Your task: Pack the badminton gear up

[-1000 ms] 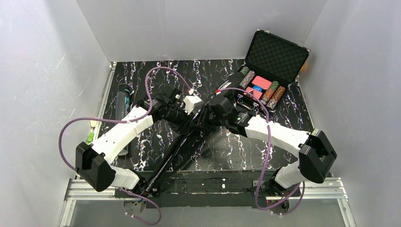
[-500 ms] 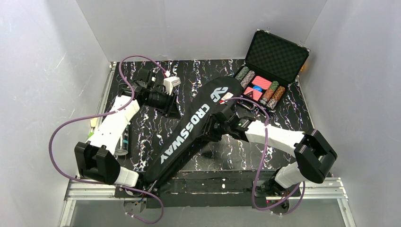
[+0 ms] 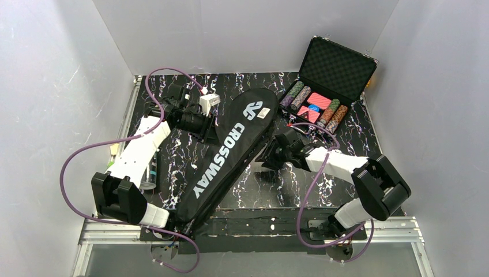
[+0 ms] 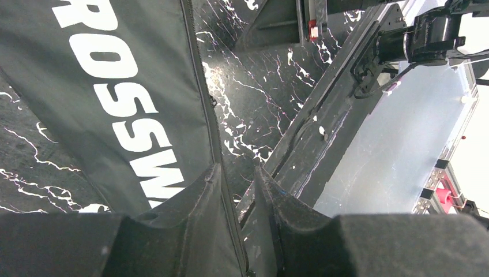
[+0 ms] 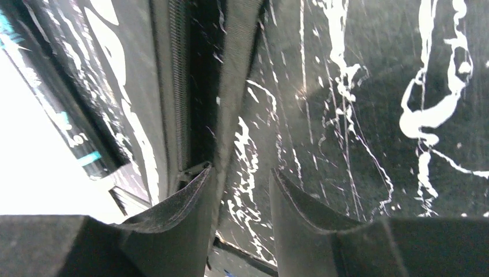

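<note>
The long black "CROSSWAY" racket bag (image 3: 228, 150) lies flat and diagonal, wide end at the back, narrow end over the near edge. My left gripper (image 3: 209, 128) is at its left edge. In the left wrist view (image 4: 237, 167) the jaws stand a little apart over the bag's (image 4: 104, 104) zip seam. My right gripper (image 3: 270, 157) is low at the bag's right edge, open and empty (image 5: 241, 168), with the zip edge (image 5: 176, 86) beside its left finger. The clear tube (image 3: 152, 172) lies at the left, partly under my left arm. Rackets and shuttlecocks are hidden.
An open black hard case (image 3: 337, 66) with coloured poker chips (image 3: 316, 108) stands at the back right. White walls close in three sides. A metal rail (image 3: 254, 228) runs along the near edge. A small green item (image 3: 109, 168) lies at the far left.
Both arms were bunched over the middle; they have drawn apart and the bag lies spread, logo up. In the last half second my right gripper drew back right and the bag's wide end shifted left.
</note>
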You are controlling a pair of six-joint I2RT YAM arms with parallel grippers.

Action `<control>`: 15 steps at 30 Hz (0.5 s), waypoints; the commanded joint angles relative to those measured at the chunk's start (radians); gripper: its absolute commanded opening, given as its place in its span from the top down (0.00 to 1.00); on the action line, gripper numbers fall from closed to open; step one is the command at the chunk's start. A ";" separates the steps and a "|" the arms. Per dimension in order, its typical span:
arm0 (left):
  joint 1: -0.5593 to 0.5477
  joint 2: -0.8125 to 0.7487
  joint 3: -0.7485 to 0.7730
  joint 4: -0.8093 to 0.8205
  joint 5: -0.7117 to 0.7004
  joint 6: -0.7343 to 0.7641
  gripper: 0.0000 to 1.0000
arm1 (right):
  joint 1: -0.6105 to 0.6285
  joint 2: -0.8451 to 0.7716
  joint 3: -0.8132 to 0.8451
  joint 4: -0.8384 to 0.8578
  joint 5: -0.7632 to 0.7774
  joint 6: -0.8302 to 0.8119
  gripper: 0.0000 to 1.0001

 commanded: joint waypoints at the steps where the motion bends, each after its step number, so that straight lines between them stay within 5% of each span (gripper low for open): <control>1: 0.006 -0.044 0.016 -0.012 0.007 0.015 0.73 | -0.017 -0.035 0.001 0.149 0.007 0.015 0.52; 15: 0.007 -0.056 0.020 -0.018 -0.038 0.044 0.72 | -0.024 0.261 0.167 0.332 -0.061 0.090 0.53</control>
